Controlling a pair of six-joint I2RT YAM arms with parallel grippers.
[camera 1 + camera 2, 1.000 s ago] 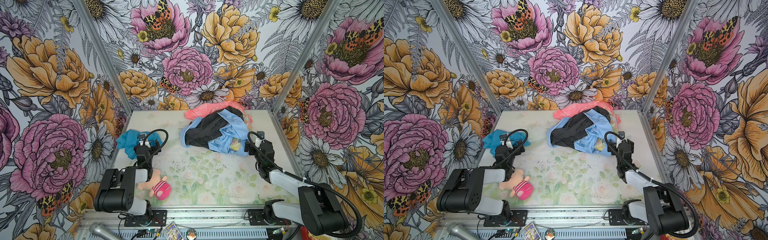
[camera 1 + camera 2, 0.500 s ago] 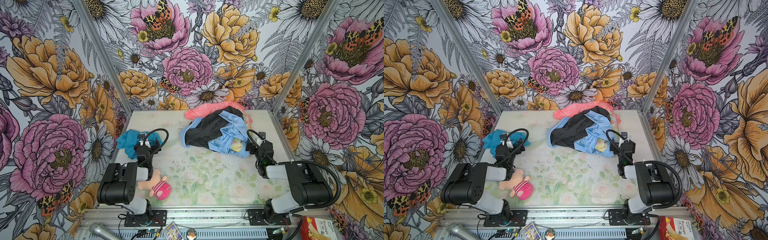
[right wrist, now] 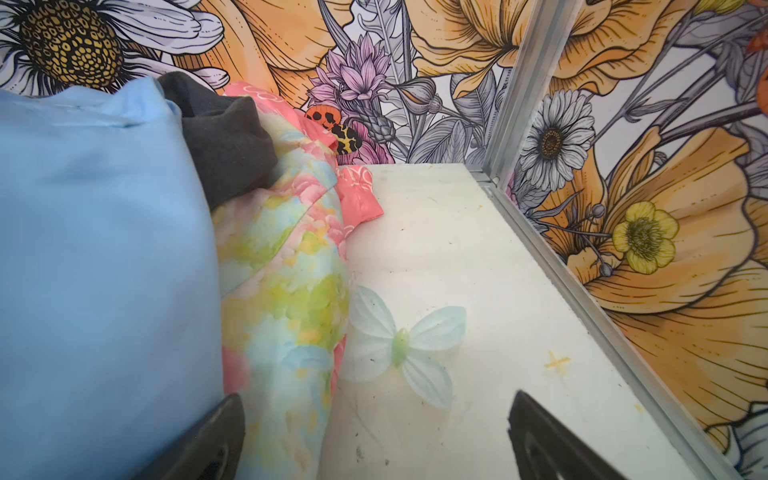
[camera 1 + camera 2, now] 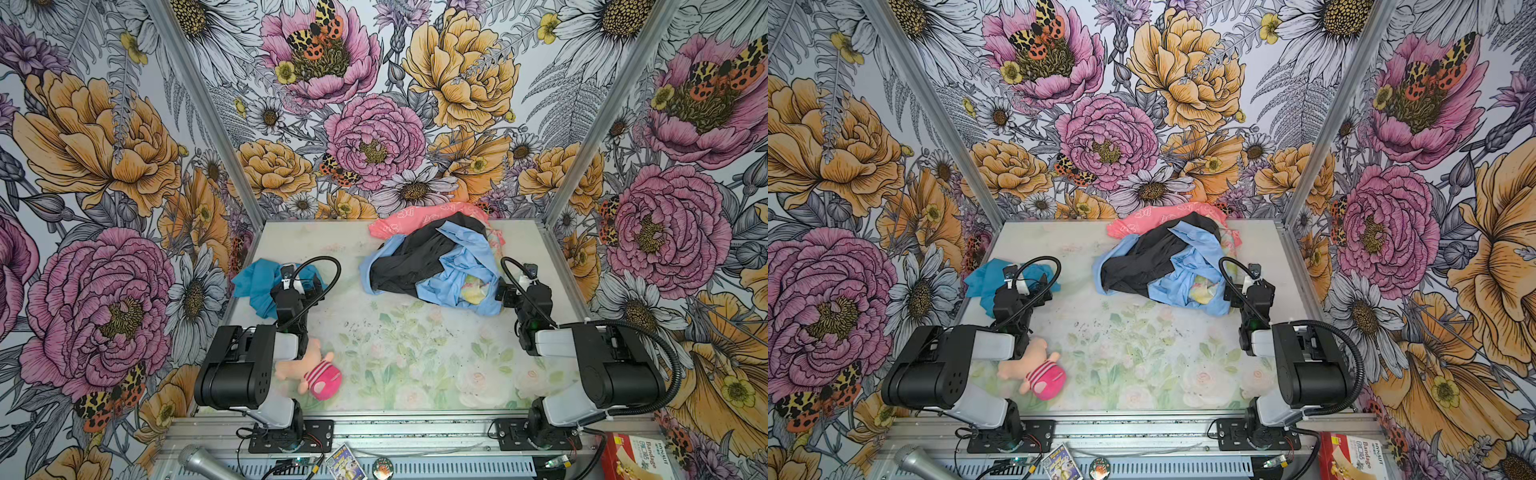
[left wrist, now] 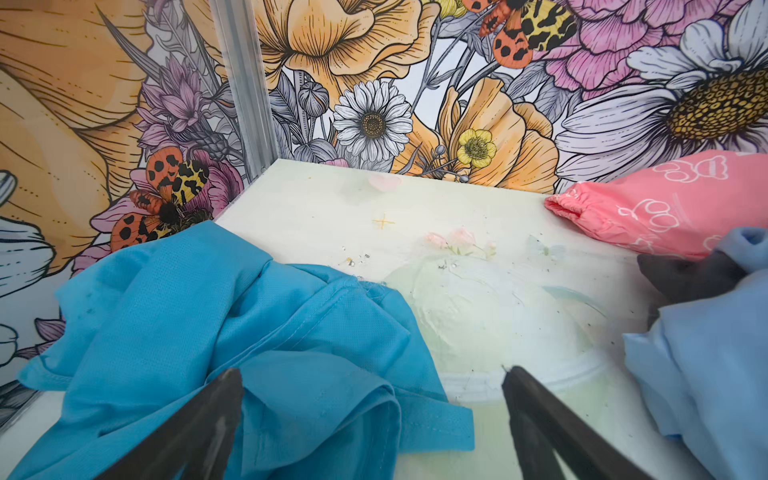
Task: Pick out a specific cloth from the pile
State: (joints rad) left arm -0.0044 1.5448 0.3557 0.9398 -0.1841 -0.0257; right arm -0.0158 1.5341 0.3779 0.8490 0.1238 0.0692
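While the left gripper hangs empty, jaws wide apart, over the near edge of the cloth, which lies far left and well apart from the pile, it should lift straight clear without snagging a fold. The right gripper, likewise spread, sits just right of the pile. Whether a left fingertip touches fabric is unclear.
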